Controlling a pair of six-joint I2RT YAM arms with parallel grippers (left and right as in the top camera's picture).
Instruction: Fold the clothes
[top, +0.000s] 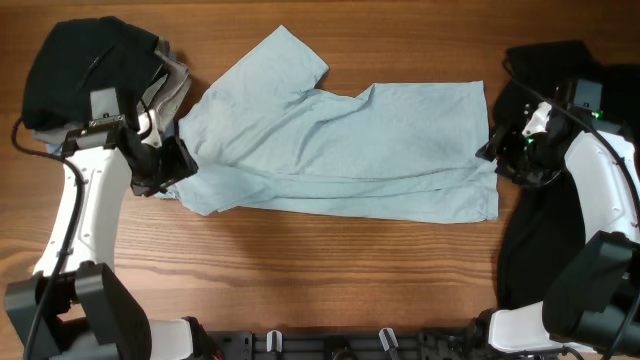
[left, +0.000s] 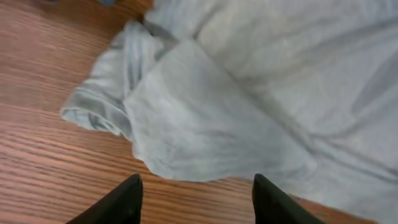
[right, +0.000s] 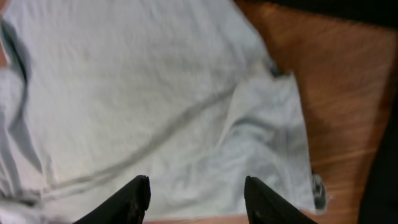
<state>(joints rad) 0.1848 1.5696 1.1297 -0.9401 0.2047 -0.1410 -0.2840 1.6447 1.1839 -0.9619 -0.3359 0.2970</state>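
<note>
The left gripper (left: 196, 205) is partly open, holding nothing, over the T-shirt's (top: 340, 150) bunched sleeve end. The right gripper (right: 196, 200) is likewise released, over the hem corner at the other end. The T-shirt lies partly folded across the middle of the table (top: 330, 270). Black clothes (top: 85, 65) are piled behind the left arm, and a black shirt (top: 545, 230) lies under the right.

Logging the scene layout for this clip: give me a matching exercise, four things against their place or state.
1 pale blue T-shirt
2 black and grey pile
3 large black shirt
4 left gripper

a open, at the T-shirt's left end
b along the table's right edge
c spread across the middle
d far left corner

Pairs: 1-c, 2-d, 3-b, 4-a
</note>
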